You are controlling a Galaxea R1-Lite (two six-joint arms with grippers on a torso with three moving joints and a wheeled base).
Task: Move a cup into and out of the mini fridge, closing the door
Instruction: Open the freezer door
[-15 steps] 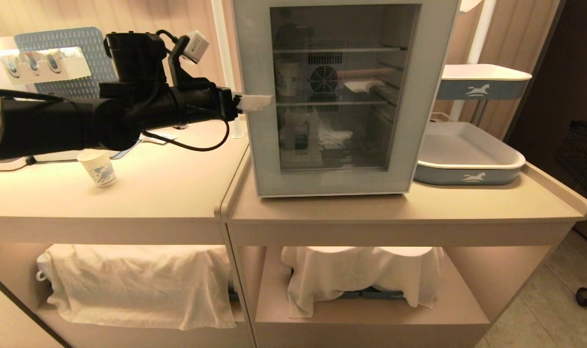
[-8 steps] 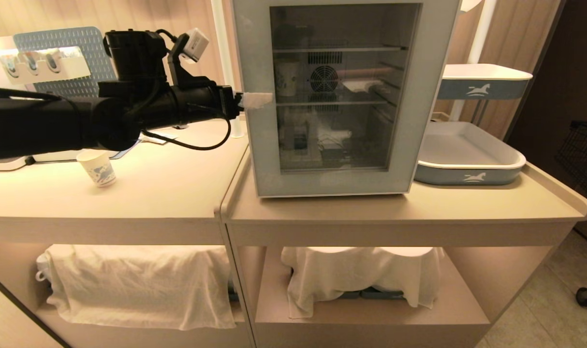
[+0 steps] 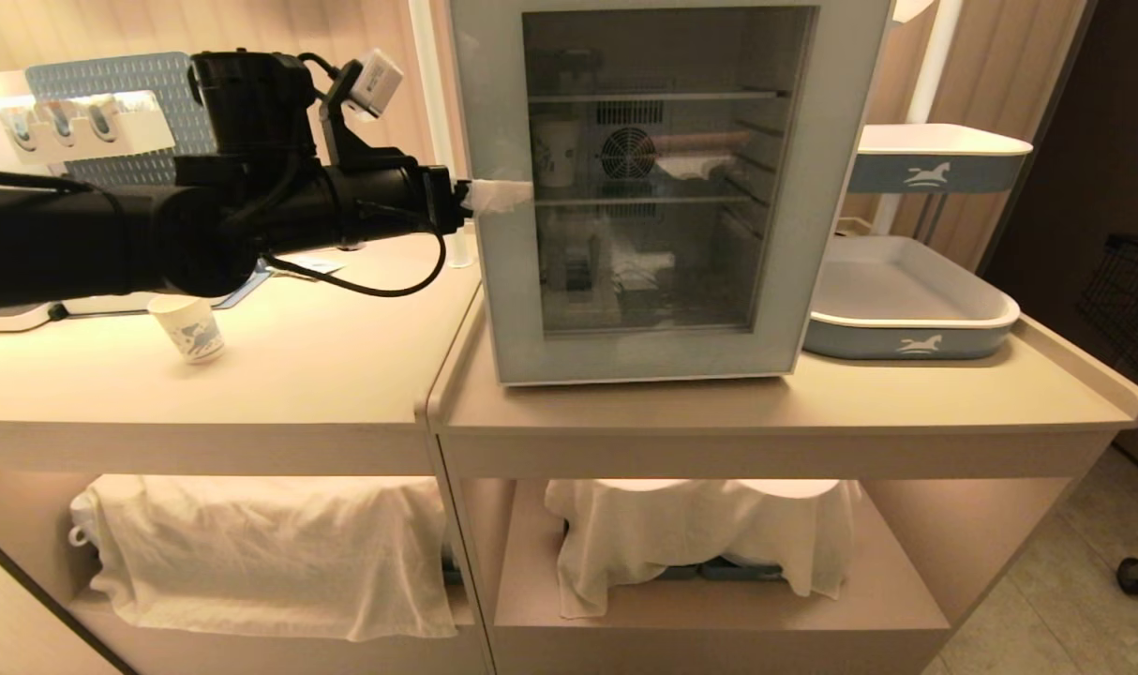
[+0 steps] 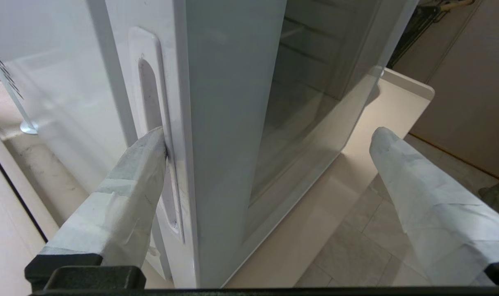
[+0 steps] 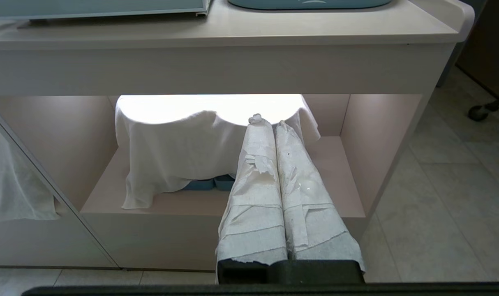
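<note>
Left gripper (image 3: 496, 195) nudged along door (image 3: 494, 281), cup (image 3: 188, 329) aside

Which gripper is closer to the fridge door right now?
Left. The left gripper is open at the door edge, one finger touching the side handle recess. The right gripper is shut and parked low, in front of the under-counter shelf.

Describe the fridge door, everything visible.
The door is a tall glass pane in a wide pale grey-blue frame, shut against the white fridge. Shelves, a rear fan and a cup show through the glass. Its side edge has a recessed vertical handle slot. The left gripper is open astride that edge, one wrapped finger touching the slot.
</note>
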